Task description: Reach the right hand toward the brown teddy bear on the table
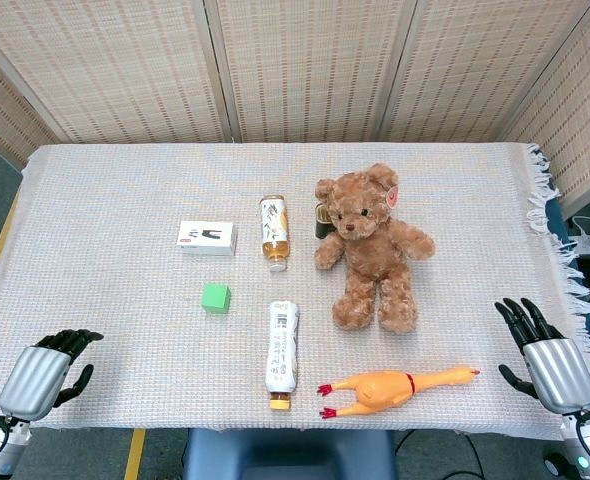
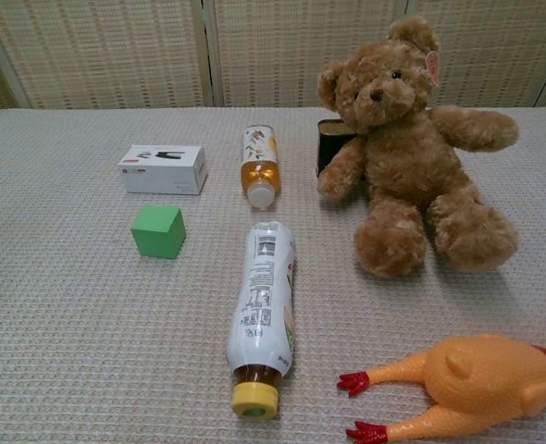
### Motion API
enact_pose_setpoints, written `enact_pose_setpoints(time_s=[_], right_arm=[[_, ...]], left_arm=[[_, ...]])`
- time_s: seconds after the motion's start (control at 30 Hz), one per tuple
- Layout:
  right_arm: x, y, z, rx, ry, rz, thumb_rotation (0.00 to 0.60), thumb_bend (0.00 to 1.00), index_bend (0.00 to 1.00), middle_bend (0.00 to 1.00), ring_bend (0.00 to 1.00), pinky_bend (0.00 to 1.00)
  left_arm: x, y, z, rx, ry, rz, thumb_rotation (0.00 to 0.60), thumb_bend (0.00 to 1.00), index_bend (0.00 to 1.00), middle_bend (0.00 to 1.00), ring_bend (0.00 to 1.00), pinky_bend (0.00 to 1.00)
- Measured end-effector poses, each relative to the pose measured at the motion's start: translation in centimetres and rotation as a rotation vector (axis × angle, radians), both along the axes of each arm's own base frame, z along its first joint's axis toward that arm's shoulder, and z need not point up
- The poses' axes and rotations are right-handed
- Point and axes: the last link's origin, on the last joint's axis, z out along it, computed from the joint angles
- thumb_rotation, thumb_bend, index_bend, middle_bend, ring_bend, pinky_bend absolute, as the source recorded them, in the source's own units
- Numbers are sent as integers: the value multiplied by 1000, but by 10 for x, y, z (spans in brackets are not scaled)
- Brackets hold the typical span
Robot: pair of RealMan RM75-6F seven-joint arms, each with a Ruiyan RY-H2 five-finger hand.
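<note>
The brown teddy bear (image 1: 370, 245) (image 2: 407, 148) sits upright right of the table's middle, legs toward me. My right hand (image 1: 543, 352) hovers at the table's front right corner, well to the right of and nearer than the bear, fingers spread and holding nothing. My left hand (image 1: 47, 367) is at the front left corner, fingers loosely curled and apart, holding nothing. Neither hand shows in the chest view.
A rubber chicken (image 1: 395, 388) (image 2: 467, 384) lies between the bear and the front edge. A white bottle (image 1: 282, 352) (image 2: 262, 310), a tea bottle (image 1: 274, 230) (image 2: 259, 164), a green cube (image 1: 215, 297) (image 2: 158, 231), a white box (image 1: 207, 238) (image 2: 163, 169) and a dark can (image 1: 322, 222) (image 2: 329, 141) lie nearby.
</note>
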Motion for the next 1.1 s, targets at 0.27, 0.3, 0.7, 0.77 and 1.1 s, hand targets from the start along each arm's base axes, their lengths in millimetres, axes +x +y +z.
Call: enact_pose_setpoints(time_s=[0.27,0.3,0.7,0.77,1.1], right_arm=[[-2,-1,1,-10,-3,-24,600,111,3,52,6,409],[-2,-2,0,-13,-5,-20,600,110,12,51,15,411],[2,-36,-21,-145,-31,179,600,224,262,186,86,450],[2,-52,-25,-182,-41,218,600,219,262,186,86,450],[16,-135,-42,-267,-18,268,600,132,240,186,88,421]], left_arm=[[4,1,-3,-10,-2,-17,600,444,290,303,302,461],[4,1,-4,-12,-1,-20,600,443,290,303,302,461],[-2,4,2,-6,-35,2,600,443,291,304,302,463],[-1,2,4,-1,-36,-2,600,443,291,304,302,463],[-1,1,1,-12,-16,9,600,444,292,305,302,463]])
